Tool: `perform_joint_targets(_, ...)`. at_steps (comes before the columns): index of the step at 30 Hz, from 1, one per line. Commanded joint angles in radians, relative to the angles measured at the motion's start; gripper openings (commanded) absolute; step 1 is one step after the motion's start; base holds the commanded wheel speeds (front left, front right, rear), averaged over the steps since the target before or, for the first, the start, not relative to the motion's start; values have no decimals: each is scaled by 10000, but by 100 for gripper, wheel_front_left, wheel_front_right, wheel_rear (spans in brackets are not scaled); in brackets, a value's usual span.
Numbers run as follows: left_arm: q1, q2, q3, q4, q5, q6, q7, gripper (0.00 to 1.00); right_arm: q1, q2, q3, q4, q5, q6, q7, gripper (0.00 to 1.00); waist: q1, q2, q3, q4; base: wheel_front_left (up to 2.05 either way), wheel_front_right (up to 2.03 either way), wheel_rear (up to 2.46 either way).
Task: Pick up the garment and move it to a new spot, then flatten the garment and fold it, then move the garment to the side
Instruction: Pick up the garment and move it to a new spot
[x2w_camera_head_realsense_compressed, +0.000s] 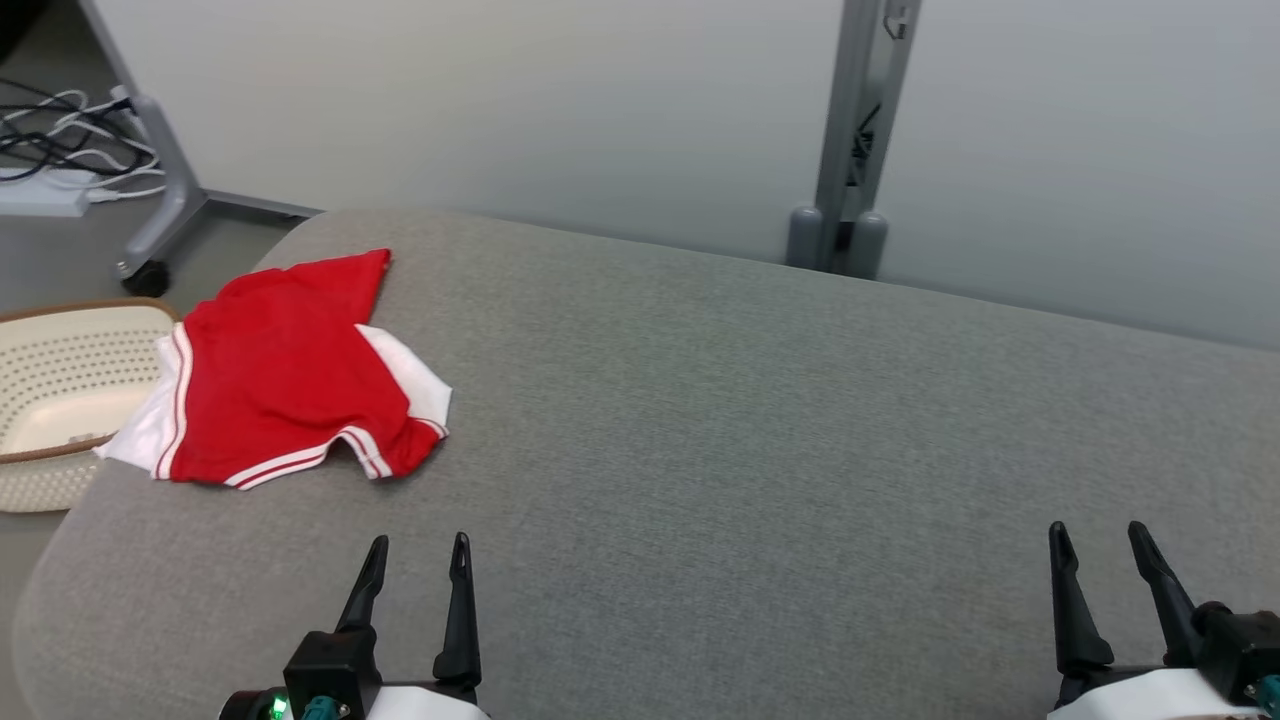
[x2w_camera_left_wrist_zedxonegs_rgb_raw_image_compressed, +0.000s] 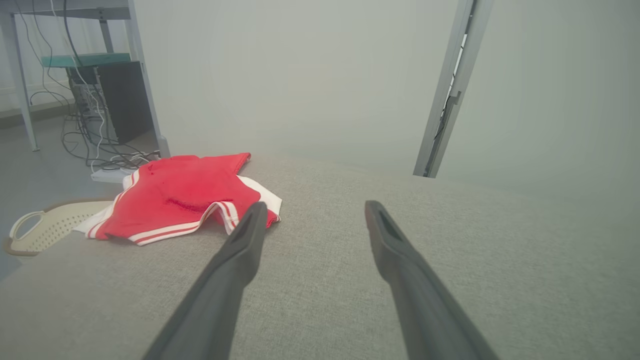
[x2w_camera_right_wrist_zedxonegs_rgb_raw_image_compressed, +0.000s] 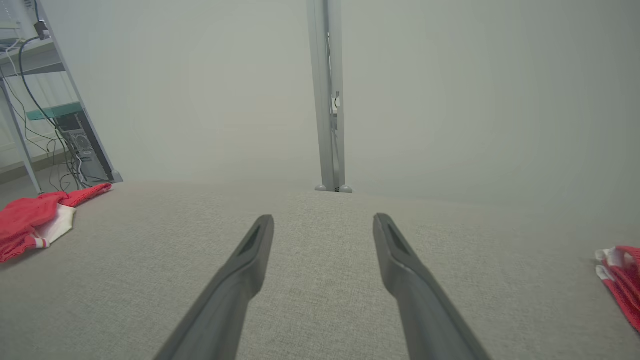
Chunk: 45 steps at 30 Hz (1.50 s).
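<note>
Lying rumpled at far-left corner of grey fabric-covered surface (x2w_camera_head_realsense_compressed: 750, 450): red garment with white trim (x2w_camera_head_realsense_compressed: 285, 375), beside cream perforated basket (x2w_camera_head_realsense_compressed: 60, 400). Near edge: left gripper (x2w_camera_head_realsense_compressed: 419, 543) and right gripper (x2w_camera_head_realsense_compressed: 1097, 530), fingers apart, empty.

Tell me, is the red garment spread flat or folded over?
Folded over, not flat: the red garment lies in overlapping layers, white cloth peeking from under the red, the striped hem buckled.
</note>
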<state>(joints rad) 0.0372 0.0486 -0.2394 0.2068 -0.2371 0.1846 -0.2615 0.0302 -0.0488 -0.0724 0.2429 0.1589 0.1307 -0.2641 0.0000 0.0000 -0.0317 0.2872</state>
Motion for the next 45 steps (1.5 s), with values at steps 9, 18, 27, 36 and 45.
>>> perform_joint_targets(9, 314, 40, 542, -218, 166, -116, -35, 100, -52, -53, 658, -262, 28, 1, -15, 100, 0, 0, -95, 1974, 0, 0, 0)
perform_joint_targets(18, 705, 37, 1115, -1086, -126, 418, -35, 100, -789, -70, 1727, -169, -65, 2, -16, 100, 0, 0, 266, 2253, 0, 0, 0)
perform_joint_targets(27, 857, 37, 1234, -1504, -333, 718, -35, 100, -1139, -246, 2222, 22, 321, 2, -16, 100, 0, 0, 348, 2301, 0, 0, 0)
perform_joint_targets(36, 492, 34, 1292, -1158, -173, 714, -35, 100, -689, -238, 1855, -341, 331, 2, -15, 100, 0, 0, 306, 2278, 0, 0, 0)
perform_joint_targets(45, -1519, 98, 2269, 101, 253, 94, -32, 100, -633, -799, 1986, -1402, 214, 1, -15, 100, 0, 0, 1257, 1726, 0, 0, 0)
